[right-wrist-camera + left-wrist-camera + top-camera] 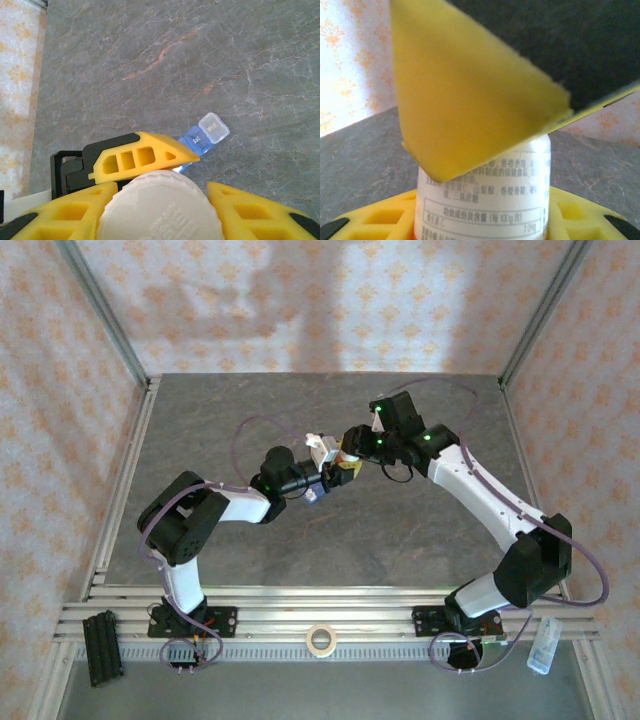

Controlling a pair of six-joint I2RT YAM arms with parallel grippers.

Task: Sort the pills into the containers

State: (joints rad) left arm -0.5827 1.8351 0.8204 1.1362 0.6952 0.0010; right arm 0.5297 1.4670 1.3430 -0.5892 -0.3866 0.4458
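Yellow fingers [570, 210] of your left gripper [482, 222] clamp a white labelled plastic bottle [485, 200], left wrist cam. Right wrist cam: your right gripper [160, 215] is clenched on its white ribbed cap [160, 202], and the translucent blue strip of pill compartments [202, 134] lies flat on the grey stone-look table [150, 50] just beyond. Up top, the two grippers meet mid-table.

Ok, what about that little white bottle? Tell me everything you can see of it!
The white bottle looks like round plastic, with a label of small dark print and a ribbed white cap. It is held above the grey table, cap upward. The left tool grips its body from both sides, and the right tool closes round its cap.
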